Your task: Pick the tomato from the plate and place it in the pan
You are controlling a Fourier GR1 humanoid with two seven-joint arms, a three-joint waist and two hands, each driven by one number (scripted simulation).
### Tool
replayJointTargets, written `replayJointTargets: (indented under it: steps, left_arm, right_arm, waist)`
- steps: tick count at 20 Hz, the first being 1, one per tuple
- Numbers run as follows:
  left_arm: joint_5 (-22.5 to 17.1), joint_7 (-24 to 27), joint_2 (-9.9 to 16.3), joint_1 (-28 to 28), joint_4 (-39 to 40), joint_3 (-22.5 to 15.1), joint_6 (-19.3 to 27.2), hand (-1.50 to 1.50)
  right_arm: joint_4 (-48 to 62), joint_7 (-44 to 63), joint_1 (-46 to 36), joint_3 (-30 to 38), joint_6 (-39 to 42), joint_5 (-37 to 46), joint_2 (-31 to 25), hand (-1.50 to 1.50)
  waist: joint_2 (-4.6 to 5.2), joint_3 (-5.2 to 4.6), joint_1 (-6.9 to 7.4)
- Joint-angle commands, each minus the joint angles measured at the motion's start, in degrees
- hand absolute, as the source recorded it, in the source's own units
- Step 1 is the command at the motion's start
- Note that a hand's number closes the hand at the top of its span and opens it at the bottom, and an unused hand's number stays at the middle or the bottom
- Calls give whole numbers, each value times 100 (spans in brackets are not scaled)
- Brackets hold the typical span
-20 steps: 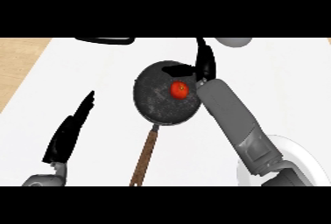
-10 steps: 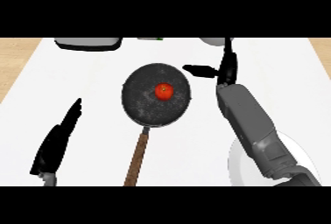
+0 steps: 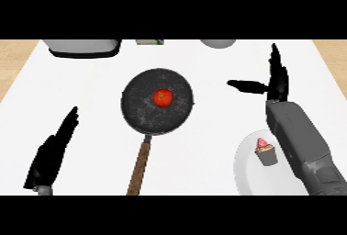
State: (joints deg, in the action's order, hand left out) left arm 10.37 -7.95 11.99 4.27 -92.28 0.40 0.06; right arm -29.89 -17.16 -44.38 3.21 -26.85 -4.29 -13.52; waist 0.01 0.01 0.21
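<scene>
Tabletop, white, carries pan with tomato resting inside, placement apparently complete. Plate holds only a cupcake. Right robot hand spread, empty beside pan; left robot hand straight-fingered, resting.

White counter carries pan; plate; grey appliance; bowl.

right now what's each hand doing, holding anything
Left hand: open, fingers straight, holding nothing.
Right hand: open, fingers straight, thumb out, holding nothing; the tomato lies in the pan.
</scene>
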Motion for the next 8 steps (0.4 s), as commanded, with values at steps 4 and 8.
replayJointTargets:
  steps: [4, 8]
  left_arm:
    - [-50, 156, 115, 317, -246, 170, -165, 0]
    - [115, -270, -161, -454, 165, 63, -36, 0]
  right_arm:
    - [-592, 121, 669, 85, 1022, -56, -885, -150]
    - [-1041, 70, 1072, 209, 1367, -161, -994, -150]
  waist:
    - [-12, -2, -11]
    - [-4, -2, -40]
